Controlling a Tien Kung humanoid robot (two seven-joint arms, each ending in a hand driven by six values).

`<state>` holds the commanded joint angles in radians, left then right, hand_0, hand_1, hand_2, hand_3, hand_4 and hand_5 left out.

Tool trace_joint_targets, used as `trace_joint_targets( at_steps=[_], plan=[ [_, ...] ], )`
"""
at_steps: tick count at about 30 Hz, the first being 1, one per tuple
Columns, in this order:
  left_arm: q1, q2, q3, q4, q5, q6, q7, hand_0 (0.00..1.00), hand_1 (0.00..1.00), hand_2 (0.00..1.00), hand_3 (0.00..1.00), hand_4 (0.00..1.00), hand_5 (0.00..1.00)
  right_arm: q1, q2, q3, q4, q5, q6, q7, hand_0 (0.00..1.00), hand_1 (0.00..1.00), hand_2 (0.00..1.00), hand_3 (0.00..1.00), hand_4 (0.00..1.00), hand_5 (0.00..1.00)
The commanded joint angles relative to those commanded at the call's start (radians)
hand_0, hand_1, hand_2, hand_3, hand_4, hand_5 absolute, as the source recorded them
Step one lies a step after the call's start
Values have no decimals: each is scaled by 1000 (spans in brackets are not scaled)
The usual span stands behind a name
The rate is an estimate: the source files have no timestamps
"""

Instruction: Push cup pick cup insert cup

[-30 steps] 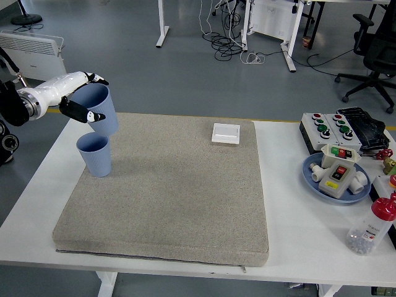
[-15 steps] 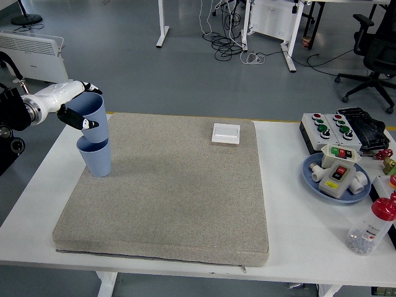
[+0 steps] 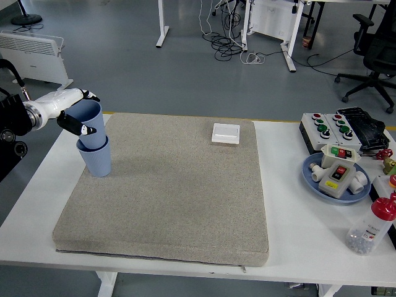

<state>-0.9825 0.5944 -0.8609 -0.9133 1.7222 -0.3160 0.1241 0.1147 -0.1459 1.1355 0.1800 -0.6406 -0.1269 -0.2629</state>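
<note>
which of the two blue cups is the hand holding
The upper cup, gripped by the left hand and partly inserted into the lower cup, which stands on the mat.

Grey floor [image 3: 154, 74] | white radiator [image 3: 34, 55] far left of it | cable tangle [image 3: 229, 43] between white desk legs [image 3: 162, 25] | black office chair [image 3: 374, 52] far right
</note>
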Motion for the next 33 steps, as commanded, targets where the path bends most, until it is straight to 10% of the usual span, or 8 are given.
trace_joint_targets(
  at_steps=[8,9,14,15,33],
  plan=[
    [-4,-11,-2,46,1,16,-21,575,589,581,528,348,2,3,0,1,0,-3,0,0,724,649,644,574,120,465],
    [-4,-12,-6,51,0,17,-25,699,777,805,600,701,83,4,0,1,0,-3,0,0,724,649,644,575,120,465],
    [-3,-14,-12,59,-9,14,-42,699,777,805,600,701,83,5,0,2,0,-4,0,0,724,649,644,575,120,465],
    [-3,-14,-12,59,-10,13,-43,860,860,910,699,862,294,5,0,2,0,-4,0,0,725,649,644,575,120,465],
    [-7,-15,-12,66,-31,-17,-15,974,952,998,917,948,404,7,0,3,0,-6,0,0,725,648,643,575,120,467]
  ],
)
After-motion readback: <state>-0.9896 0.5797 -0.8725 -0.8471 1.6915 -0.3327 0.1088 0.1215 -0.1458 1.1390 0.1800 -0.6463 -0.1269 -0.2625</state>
